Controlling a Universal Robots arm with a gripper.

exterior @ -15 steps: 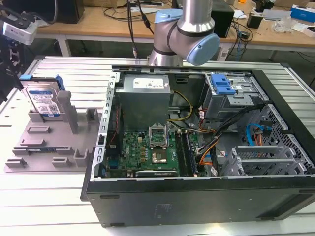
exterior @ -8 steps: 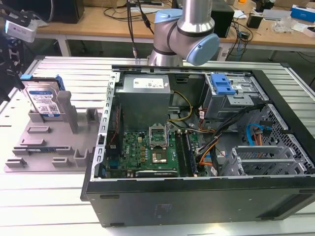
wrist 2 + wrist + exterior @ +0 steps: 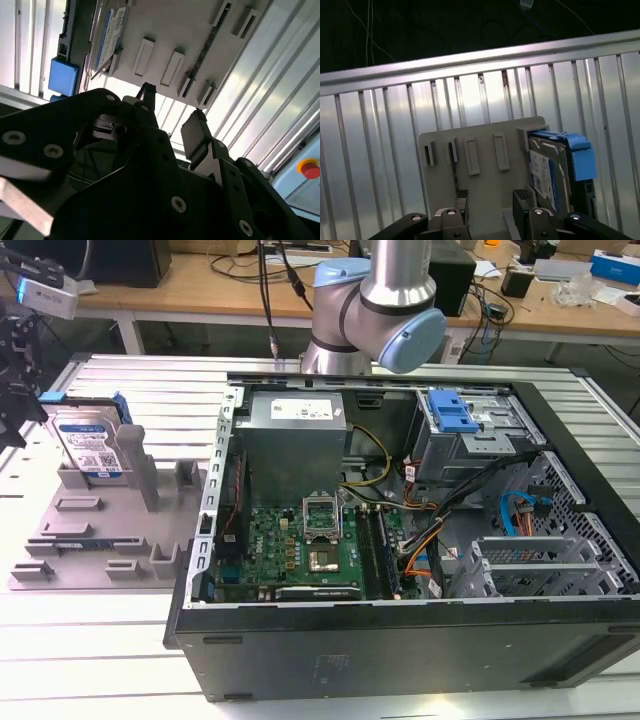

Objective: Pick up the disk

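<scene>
The disk (image 3: 90,445) is a silver drive with a blue-and-white label and blue side rails. It stands on edge in a slot of the grey holder plate (image 3: 100,540) at the exterior view's left. My gripper (image 3: 14,405) hangs at that view's far left edge, just beside and above the disk, apart from it. In the second wrist view the gripper (image 3: 172,112) is open with nothing between its black fingers (image 3: 197,132), and the disk (image 3: 111,35) lies off to one side. The first wrist view shows the gripper (image 3: 492,200) over the plate (image 3: 480,150), next to the disk (image 3: 547,177).
An open computer case (image 3: 400,660) takes up the middle and the exterior view's right, with a grey power-supply box (image 3: 295,440) and a blue drive bracket (image 3: 450,412) inside. The arm's base (image 3: 375,310) rises behind it. All rests on a slatted metal table (image 3: 100,660).
</scene>
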